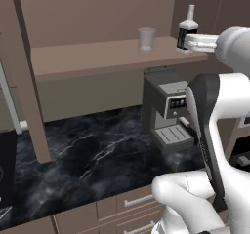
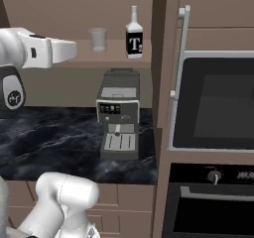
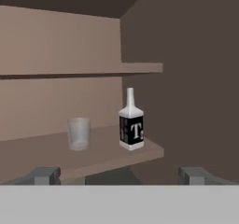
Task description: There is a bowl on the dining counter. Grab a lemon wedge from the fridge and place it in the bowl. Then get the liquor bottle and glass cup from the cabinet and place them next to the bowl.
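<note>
A liquor bottle (image 3: 131,125) with a black label and a white neck stands upright on the lower shelf of the open cabinet. A clear glass cup (image 3: 78,133) stands to its left on the same shelf. My gripper (image 3: 120,176) is open and holds nothing; it hangs in front of the shelf, short of both, and points between them. From the left base camera my white hand (image 1: 197,43) overlaps the bottle (image 1: 187,30), with the cup (image 1: 146,38) further left. In the right base view the hand (image 2: 62,51) is left of the cup (image 2: 97,38) and bottle (image 2: 133,36). The bowl and lemon wedge are out of view.
A grey coffee machine (image 1: 168,108) (image 2: 119,113) stands on the black marble counter (image 1: 88,155) right below the shelf. A tall oven unit (image 2: 218,103) with a vertical handle rises to the right. A second shelf (image 3: 140,68) runs above the bottle.
</note>
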You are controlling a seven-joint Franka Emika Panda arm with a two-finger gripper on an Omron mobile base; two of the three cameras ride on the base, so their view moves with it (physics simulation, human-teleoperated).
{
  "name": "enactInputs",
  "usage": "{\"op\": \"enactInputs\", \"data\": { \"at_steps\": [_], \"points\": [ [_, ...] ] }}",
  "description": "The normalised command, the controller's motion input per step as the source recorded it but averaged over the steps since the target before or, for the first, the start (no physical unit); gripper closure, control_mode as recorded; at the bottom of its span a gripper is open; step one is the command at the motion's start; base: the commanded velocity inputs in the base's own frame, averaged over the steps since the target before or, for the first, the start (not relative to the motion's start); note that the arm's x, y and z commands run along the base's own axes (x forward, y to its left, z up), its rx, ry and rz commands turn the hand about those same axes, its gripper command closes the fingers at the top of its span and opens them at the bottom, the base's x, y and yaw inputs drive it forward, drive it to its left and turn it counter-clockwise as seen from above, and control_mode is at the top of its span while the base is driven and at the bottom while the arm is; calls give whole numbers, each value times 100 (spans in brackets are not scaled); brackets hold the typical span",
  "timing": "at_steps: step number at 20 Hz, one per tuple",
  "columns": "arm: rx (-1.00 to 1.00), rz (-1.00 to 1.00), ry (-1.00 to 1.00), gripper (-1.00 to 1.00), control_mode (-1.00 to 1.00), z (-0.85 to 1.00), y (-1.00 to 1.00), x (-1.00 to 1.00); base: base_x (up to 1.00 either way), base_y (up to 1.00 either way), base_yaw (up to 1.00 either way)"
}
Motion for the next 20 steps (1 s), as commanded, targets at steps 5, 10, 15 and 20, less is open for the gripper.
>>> {"op": "enactInputs", "data": {
  "at_steps": [5,10,15,20],
  "points": [
    [5,-6,0,-100,-100,0,0,53,0,0,0],
    [1,-5,0,-100,-100,0,-2,59,0,0,0],
    [0,-2,0,-100,-100,0,-4,55,0,0,0],
    [0,-2,0,-100,-100,4,0,48,0,0,0]
  ]
}}
